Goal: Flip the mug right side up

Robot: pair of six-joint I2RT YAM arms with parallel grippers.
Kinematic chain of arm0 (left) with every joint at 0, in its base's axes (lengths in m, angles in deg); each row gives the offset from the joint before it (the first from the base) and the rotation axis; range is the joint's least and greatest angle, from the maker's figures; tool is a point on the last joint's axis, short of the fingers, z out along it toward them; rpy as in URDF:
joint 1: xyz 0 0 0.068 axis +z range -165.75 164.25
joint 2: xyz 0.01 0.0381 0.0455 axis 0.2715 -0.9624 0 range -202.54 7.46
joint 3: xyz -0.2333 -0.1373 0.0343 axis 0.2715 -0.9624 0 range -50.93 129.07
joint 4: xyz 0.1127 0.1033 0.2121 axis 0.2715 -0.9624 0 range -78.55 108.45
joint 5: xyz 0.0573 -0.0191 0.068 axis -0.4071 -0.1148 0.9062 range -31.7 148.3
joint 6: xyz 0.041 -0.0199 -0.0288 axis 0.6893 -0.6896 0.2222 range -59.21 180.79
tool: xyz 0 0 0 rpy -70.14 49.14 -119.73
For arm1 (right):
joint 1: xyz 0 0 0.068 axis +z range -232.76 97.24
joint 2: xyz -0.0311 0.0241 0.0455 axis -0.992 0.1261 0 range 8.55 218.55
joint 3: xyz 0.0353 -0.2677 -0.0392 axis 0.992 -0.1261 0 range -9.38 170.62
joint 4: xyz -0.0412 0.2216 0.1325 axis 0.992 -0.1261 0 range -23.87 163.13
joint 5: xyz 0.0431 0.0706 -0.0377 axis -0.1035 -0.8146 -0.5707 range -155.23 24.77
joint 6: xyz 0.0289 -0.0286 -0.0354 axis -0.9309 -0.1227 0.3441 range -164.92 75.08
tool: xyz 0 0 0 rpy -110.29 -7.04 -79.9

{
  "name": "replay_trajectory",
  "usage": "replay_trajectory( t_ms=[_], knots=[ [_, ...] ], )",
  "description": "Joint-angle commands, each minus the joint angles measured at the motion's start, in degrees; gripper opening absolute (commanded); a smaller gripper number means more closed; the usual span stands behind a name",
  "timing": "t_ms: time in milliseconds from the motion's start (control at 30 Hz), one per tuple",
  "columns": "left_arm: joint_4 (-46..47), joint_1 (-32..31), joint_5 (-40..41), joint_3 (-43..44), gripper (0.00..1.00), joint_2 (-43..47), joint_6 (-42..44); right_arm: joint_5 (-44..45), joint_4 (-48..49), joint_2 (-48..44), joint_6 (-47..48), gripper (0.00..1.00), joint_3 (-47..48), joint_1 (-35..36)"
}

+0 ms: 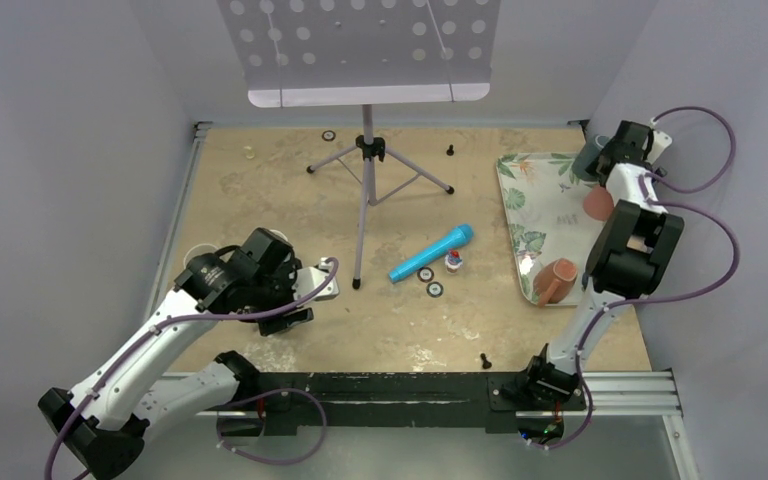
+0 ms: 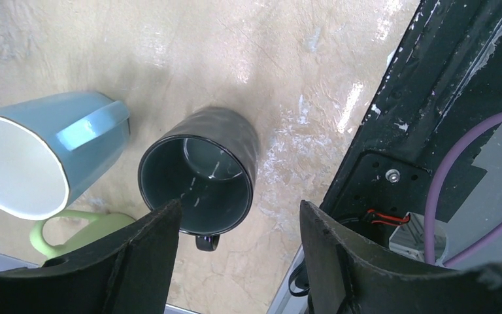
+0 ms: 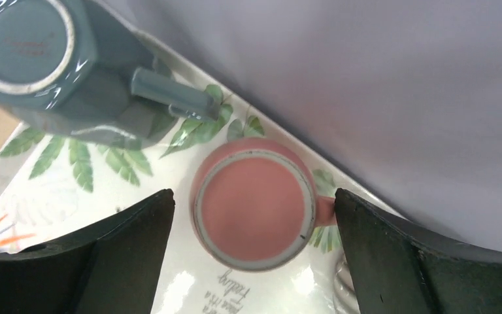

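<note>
Pink mug (image 3: 255, 216) sits base-up on tray (image 3: 170, 288), at tray's right edge, directly under right claw (image 3: 253, 196). Claw released, jaws wide, straddling mug, no contact.
- Handle points at right-hand jaw: closing there could catch handle, twist mug, skew grip.
- Glazed side slick: mug may slip mid-flip.
- Teal mug (image 3: 46, 59), also base-up, just beside: swing could knock it.
- Grey wall (image 3: 379, 98) close behind tray: cramps rotation.
- Left claw (image 2: 238, 216) released above upright dark mug (image 2: 199, 183) on counter (image 2: 235, 65): no concern.

Pink mug (image 3: 255, 209) hemmed: wall (image 3: 399, 98) close alongside, teal mug (image 3: 59, 65) near.
</note>
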Motion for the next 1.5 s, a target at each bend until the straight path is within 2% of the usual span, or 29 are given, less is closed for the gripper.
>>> replay_trajectory(
  t_ms=[0,133,333,567,667,800,967,1033,1100,1133,1267,1467],
  knots=[
    [0.46,-0.05,0.07,2.63,0.70,0.82,-0.68,-8.21,2.32,-6.27,-2.45,0.94,-4.16,1.89],
    [0.31,-0.07,0.44,2.97,0.70,0.72,-0.49,-10.34,3.16,-10.21,-4.25,0.94,-9.24,5.63],
    [-0.07,-0.05,0.68,2.56,0.70,1.02,-0.05,-12.37,1.19,-14.01,-0.72,0.96,-12.36,10.80],
    [-0.05,-0.05,-0.93,2.63,0.70,3.19,-0.09,-1.32,-0.43,-14.42,-3.34,0.95,-15.95,10.90],
    [0.03,-0.09,-1.58,2.32,0.70,4.61,0.18,-1.12,-1.74,-9.53,-4.79,0.86,-13.13,10.57],
    [0.03,-0.05,-1.49,1.36,0.70,6.35,1.44,3.55,-6.62,-2.98,-7.78,0.74,-5.24,10.34],
    [-0.53,-0.05,-1.10,0.70,0.71,8.32,2.19,4.53,-5.81,-0.77,-7.86,0.59,-3.91,10.04],
    [-0.79,-0.05,-1.55,0.79,0.71,8.65,2.23,4.57,-5.71,0.33,-7.09,0.43,-3.46,9.84],
    [-0.78,-0.05,-2.35,0.94,0.72,8.69,1.98,5.50,-6.04,0.63,-7.11,0.04,-3.64,9.76],
    [-0.73,-0.09,-2.57,1.15,0.72,8.64,1.62,5.88,-6.02,0.21,-7.25,0.00,-4.38,9.77],
    [-0.75,-0.05,-2.30,3.21,0.72,7.97,-0.17,6.05,-3.39,-8.14,-7.61,0.00,-10.08,9.76],
    [1.05,0.16,0.97,11.12,0.76,7.40,-8.25,4.48,0.56,-29.68,-6.55,0.00,-17.99,12.68]
  ],
)
